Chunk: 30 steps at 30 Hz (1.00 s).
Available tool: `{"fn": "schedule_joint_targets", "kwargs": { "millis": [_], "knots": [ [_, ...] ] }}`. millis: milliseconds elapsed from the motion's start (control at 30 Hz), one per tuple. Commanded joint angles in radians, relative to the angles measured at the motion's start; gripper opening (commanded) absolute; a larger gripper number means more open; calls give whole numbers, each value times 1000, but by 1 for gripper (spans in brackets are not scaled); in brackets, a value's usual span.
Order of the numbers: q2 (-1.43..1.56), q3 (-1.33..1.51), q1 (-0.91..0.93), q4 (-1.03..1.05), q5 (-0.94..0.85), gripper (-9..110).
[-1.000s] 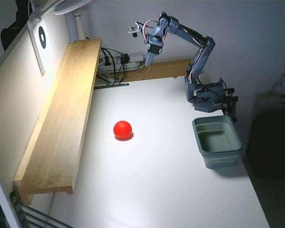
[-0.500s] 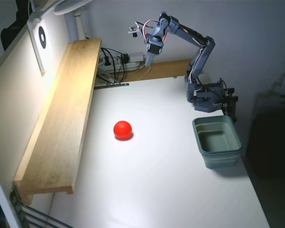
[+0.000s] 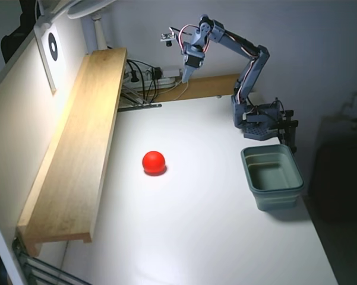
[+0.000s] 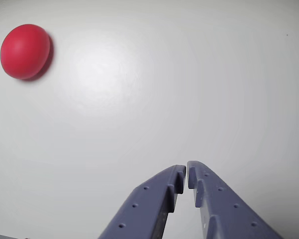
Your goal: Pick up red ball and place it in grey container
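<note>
The red ball (image 3: 154, 162) rests on the white counter (image 3: 214, 237), left of centre in the fixed view and well apart from everything else; in the wrist view it lies in the upper left corner (image 4: 25, 51). The grey container (image 3: 272, 176) stands near the counter's right edge, just in front of the arm's base (image 3: 258, 122). The pincer (image 3: 185, 76) hangs high above the counter's far end, tips pointing down, clenched on nothing, its fingertips (image 4: 179, 174) almost meeting. A long wooden shelf (image 3: 77, 148) runs along the left side.
</note>
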Motion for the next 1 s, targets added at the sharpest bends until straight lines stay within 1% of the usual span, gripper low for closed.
{"fn": "schedule_joint_targets", "kwargs": {
  "millis": [0,500,533,967],
  "knots": [
    [29,-32,10,10,2,-3],
    [29,-32,10,10,2,-3],
    [29,-32,10,10,2,38],
    [29,-32,10,10,2,38]
  ]
}}
